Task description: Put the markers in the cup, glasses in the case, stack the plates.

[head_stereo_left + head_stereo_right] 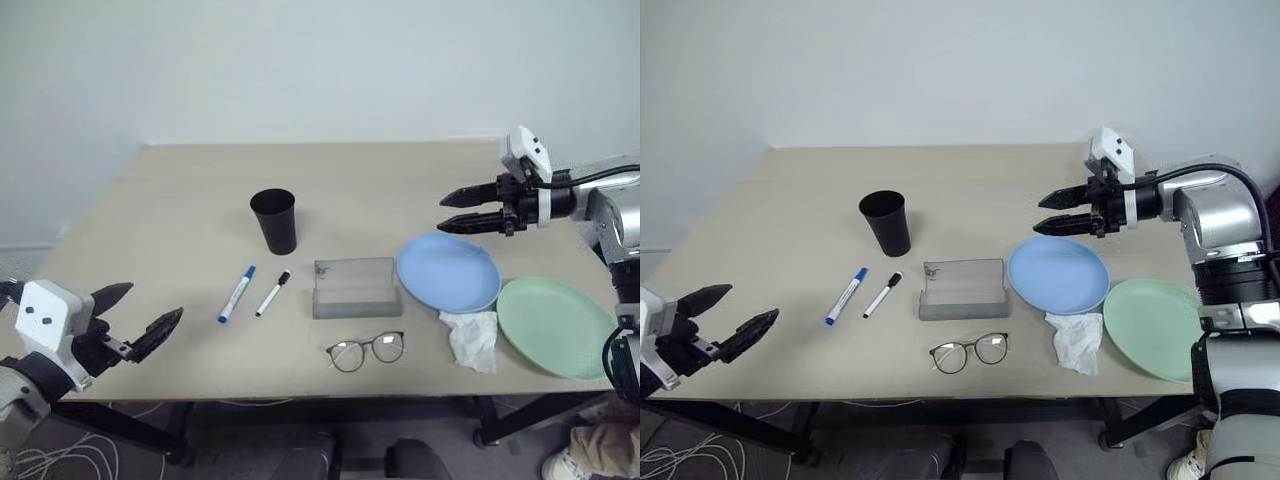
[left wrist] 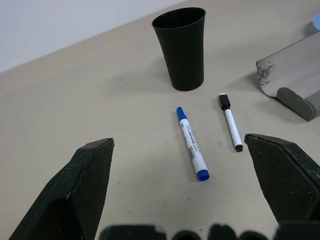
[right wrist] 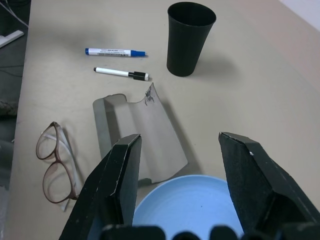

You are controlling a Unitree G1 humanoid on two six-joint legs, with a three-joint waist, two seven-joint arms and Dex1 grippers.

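markers (image 1: pixel 255 293) left of case (image 1: pixel 355 287) — cup (image 1: pixel 275 221) behind | glasses (image 1: pixel 366 350) before case

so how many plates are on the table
2. The light blue plate lies right of the grey case. The mint green plate lies further right, near the table's front edge. A crumpled tissue sits between them. None stacked or hidden.

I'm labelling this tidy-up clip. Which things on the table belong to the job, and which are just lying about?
For the job: blue marker, black marker, cup, glasses, case, blue plate, green plate.
Lying about: crumpled tissue.
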